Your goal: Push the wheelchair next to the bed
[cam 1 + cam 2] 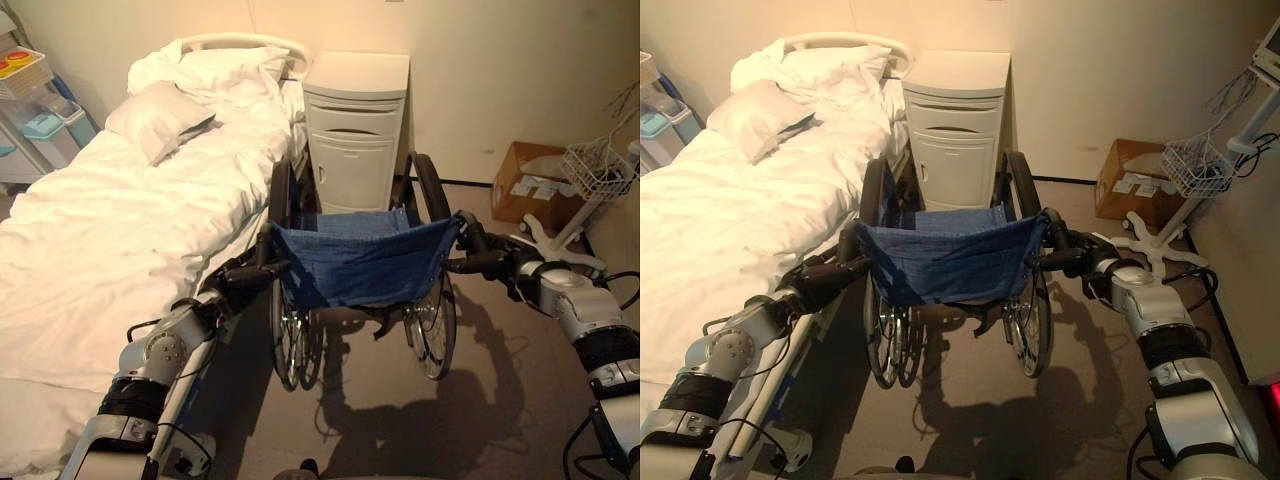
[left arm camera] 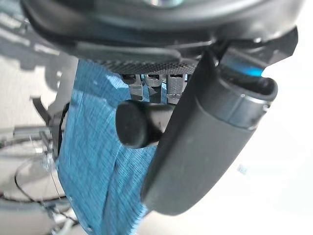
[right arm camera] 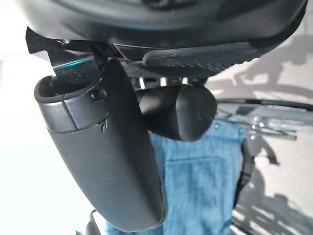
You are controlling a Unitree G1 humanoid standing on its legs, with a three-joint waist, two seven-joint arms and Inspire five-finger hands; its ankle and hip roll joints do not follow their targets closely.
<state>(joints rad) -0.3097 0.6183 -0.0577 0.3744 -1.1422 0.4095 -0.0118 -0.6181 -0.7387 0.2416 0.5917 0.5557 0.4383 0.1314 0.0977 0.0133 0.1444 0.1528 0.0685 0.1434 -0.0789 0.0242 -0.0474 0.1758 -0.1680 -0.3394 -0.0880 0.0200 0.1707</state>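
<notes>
- White-sheeted bed (image 1: 110,220) along robot's left.
- Wheelchair (image 1: 355,262), blue fabric back, just beside bed; white cabinet (image 1: 355,125) directly ahead of it.
- Cardboard box (image 1: 528,182), wire-basket stand (image 1: 590,170) at right.
- Left hand (image 1: 243,277), right hand (image 1: 487,260) each open at a push handle.

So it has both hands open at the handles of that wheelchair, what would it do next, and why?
Probably draw both hands back from the handles. Both the left hand and right hand are open at the wheelchair handles; it already stands beside the bed, and the white cabinet is close ahead, so there is little room.
</notes>
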